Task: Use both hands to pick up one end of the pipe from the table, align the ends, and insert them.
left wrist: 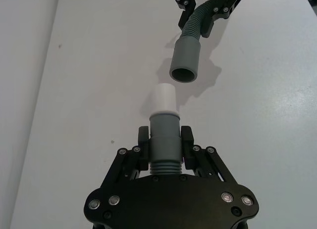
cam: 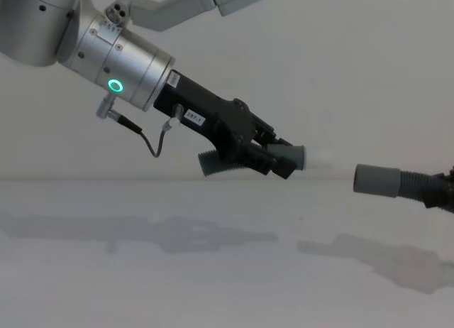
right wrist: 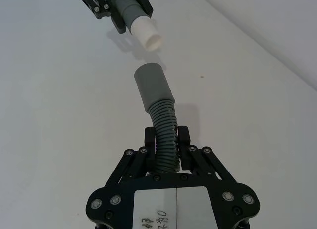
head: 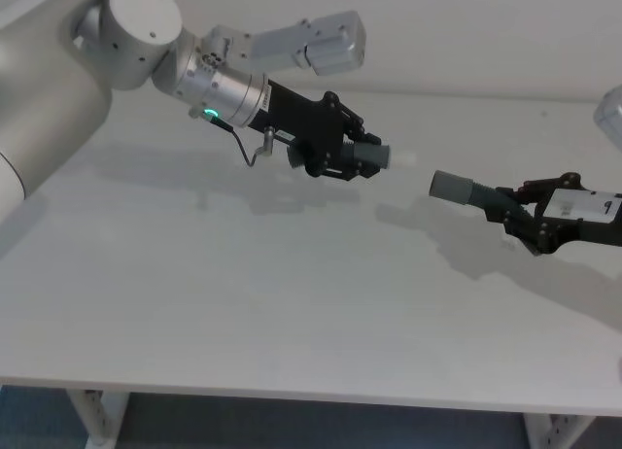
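Over the table point(head: 243, 313), the left gripper point(head: 362, 157) clamps one pipe piece point(cam: 211, 162) by its cuff point(left wrist: 163, 135), the right gripper point(head: 513, 211) the other piece point(head: 486, 194) by its ribs point(right wrist: 167, 135), both held aloft so whitish tip point(left wrist: 163, 97) faces wider sleeve point(left wrist: 184, 60), apart, nearly lined up for insertion

Probably a lab: bare white table point(head: 292, 313), plain wall point(head: 486, 31).
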Robot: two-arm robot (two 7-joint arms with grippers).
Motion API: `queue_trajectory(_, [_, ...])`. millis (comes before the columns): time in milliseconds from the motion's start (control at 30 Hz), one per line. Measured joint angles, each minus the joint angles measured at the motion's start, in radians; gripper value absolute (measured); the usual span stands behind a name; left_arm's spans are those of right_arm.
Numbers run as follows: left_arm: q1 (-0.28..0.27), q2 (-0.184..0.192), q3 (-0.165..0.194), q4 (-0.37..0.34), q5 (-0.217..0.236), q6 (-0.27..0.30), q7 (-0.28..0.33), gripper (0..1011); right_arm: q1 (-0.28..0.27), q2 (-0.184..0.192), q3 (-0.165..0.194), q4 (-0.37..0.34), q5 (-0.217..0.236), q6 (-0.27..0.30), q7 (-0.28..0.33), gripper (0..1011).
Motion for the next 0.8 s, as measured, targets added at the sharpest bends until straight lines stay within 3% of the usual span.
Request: queue_trajectory(800, [-0.031,-0.045,0.021,0.094,-0.022,-0.054,-0.025,376,0.017,-0.003,-0.020,-0.004,0.023,0.041,-0.024,262])
